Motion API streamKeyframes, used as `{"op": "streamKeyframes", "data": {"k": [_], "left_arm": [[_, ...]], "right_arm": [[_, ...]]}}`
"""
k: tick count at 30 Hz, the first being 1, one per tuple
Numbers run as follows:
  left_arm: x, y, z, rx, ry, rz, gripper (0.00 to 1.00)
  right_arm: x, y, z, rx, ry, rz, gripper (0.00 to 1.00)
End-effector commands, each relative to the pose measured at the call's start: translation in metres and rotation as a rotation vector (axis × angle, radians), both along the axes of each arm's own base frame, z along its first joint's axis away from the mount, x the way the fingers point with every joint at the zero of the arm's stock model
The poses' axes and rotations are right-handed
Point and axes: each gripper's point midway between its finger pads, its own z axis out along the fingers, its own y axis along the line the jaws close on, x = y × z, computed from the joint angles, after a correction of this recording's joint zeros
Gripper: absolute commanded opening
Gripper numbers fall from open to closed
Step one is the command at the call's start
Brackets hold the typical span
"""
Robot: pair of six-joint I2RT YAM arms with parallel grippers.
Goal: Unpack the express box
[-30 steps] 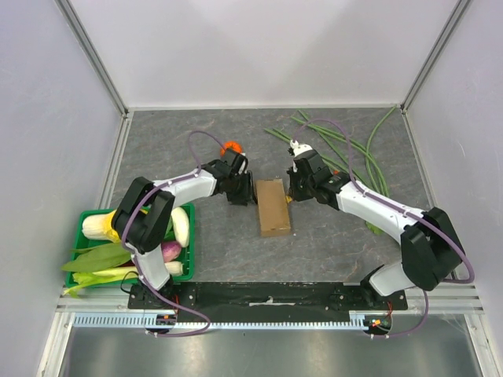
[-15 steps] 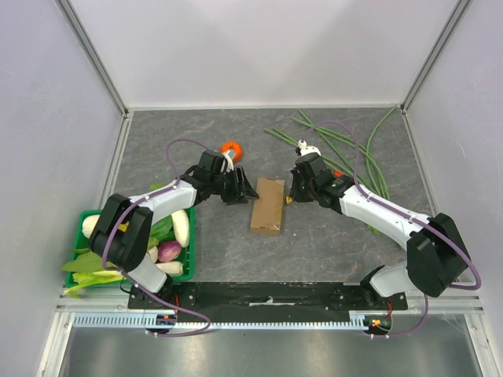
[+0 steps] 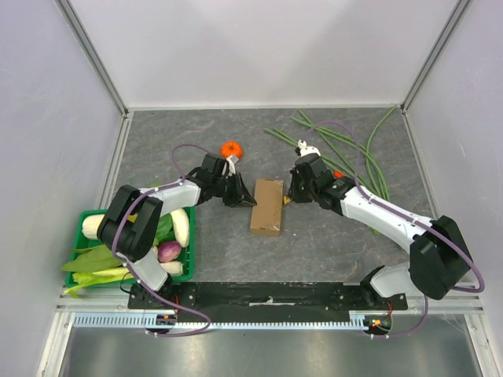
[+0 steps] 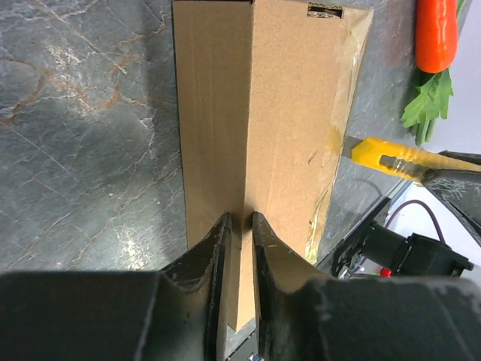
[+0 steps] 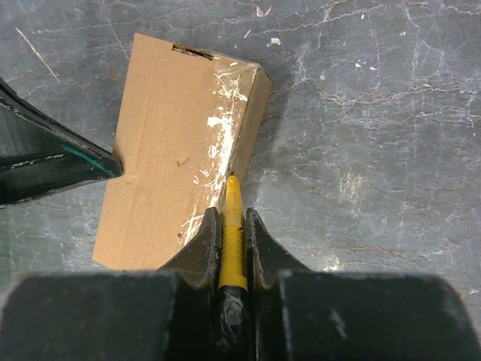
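The box (image 3: 268, 206) lies closed in the middle of the table (image 3: 330, 243), between the two grippers. A crate (image 3: 189, 253) of vegetables sits at the near left, and beans (image 3: 369, 161) sprawl at the far right. The left gripper (image 4: 240, 219) is at the box's left edge, jaws a slit apart; I cannot tell whether they pinch it. The right gripper (image 5: 234, 214) clamps a yellow knife (image 5: 232, 248), its tip at the box's taped right edge. A carrot (image 4: 436, 34) lies off that side.

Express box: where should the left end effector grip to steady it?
Probably the left long edge of the express box, coming in low from the left: it lies flat, and the yellow knife in the right end effector occupies its taped right edge.
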Motion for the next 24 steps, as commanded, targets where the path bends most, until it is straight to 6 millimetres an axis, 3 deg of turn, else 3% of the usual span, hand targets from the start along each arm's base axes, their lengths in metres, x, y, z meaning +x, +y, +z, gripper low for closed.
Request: {"op": "streamKeyframes", "data": {"k": [1,11,15,19,24], "left_arm": [[0.002,0.006,-0.005,0.003,0.017,0.002,0.21],[0.009,0.041,-0.020,0.015,0.072,0.093,0.17],[0.007,0.049,-0.023,-0.026,0.116,0.125,0.17],[0.007,0.056,-0.027,-0.054,0.147,0.148,0.17],[0.006,0.061,-0.030,-0.056,0.167,0.162,0.16]], "right_arm": [[0.001,0.014,0.031,0.108,-0.061,0.006,0.00],[0.000,0.024,0.063,0.176,-0.112,0.030,0.00],[0.004,0.019,0.074,0.167,-0.142,-0.003,0.00],[0.008,0.012,0.071,0.133,-0.144,-0.036,0.00],[0.011,0.016,0.051,0.096,-0.101,-0.036,0.00]]}}
